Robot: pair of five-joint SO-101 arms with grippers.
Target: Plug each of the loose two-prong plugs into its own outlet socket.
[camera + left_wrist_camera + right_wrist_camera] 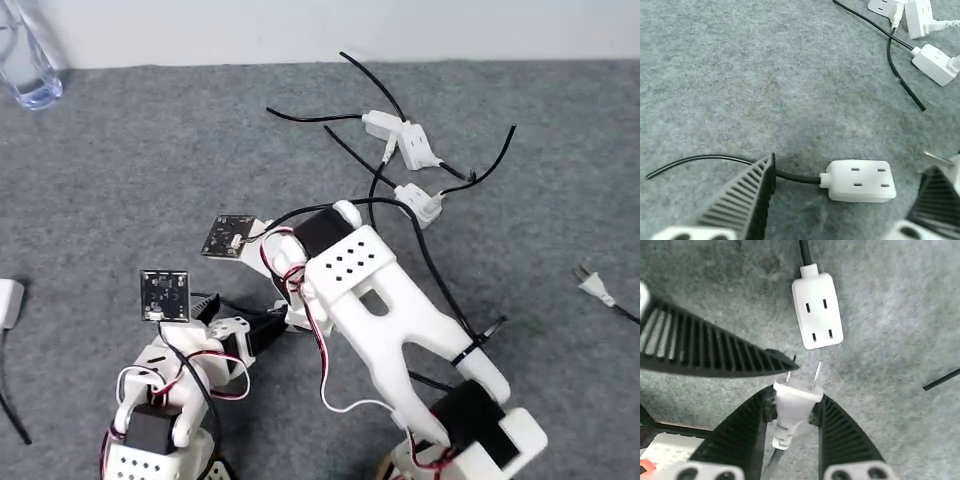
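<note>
Plug (pixel 791 409) clamped in right hand (pixel 794 401), prongs facing socket (pixel 817 310) | left hand (pixel 851 166) apart

My right arm (pixel 400 310) stretches forward low over the tabletop (pixel 100 180); my right hand (pixel 793 409) is clamped on a two-prong plug (pixel 796 397) (prongs pointing away from my wrist). My left arm (pixel 165 410) sits folded beside it, my left hand (pixel 852 167) spread wide, holding nothing.

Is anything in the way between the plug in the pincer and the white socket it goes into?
Mostly not: bare carpet lies between the prongs of the plug and the socket. But the tip of one finger of the left pincer pokes in right beside one prong, so it might crowd the way.
</note>
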